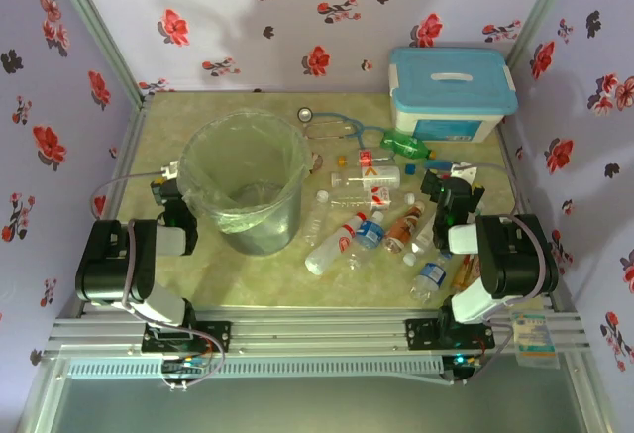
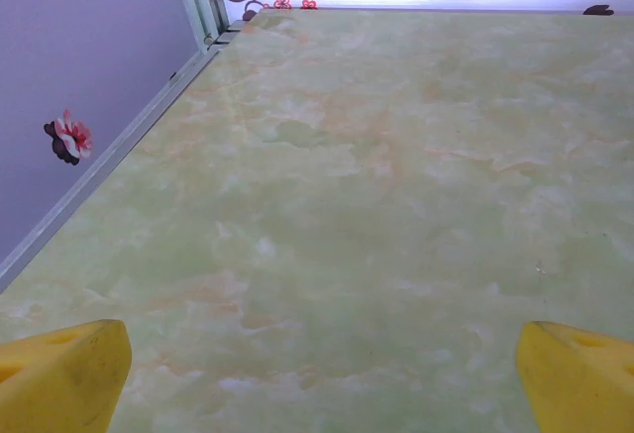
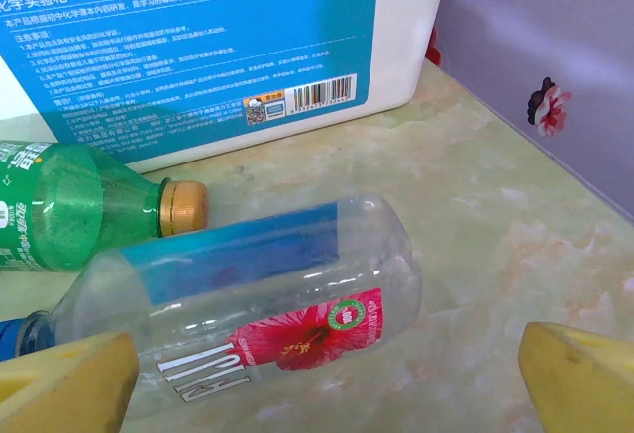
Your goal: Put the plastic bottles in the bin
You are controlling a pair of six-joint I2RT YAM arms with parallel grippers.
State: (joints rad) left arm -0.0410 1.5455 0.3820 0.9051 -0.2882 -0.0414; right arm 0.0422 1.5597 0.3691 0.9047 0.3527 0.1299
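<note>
- yellow fingertips point(image 3: 59, 383) of the right gripper point(image 3: 327, 393) sit in the two lower corners of the right wrist view, spread wide with nothing held between them.
- just ahead of them a clear bottle point(image 3: 248, 294) with a blue label and a red flower print lies on its side in the lower middle of that frame, its blue-capped end at the left edge.
- a green bottle point(image 3: 69, 205) lies just behind it at left, and the white box point(image 3: 228, 37) fills the top of the frame.
- the step in hand looks like the pick of this clear bottle.
- its length runs roughly along the line between the fingers, so i would turn the wrist first, then close across the barrel near mid-length.
- thin round plastic will likely roll or buckle, so come down square and squeeze gently, keeping clear of the green bottle.
- in the top view the bin point(image 1: 263, 235) stands left of centre, and the other plastic bottles point(image 1: 367, 225) lie scattered to its right.
- left gripper point(image 2: 322, 383) is also spread and empty over bare table point(image 2: 347, 205).
</note>
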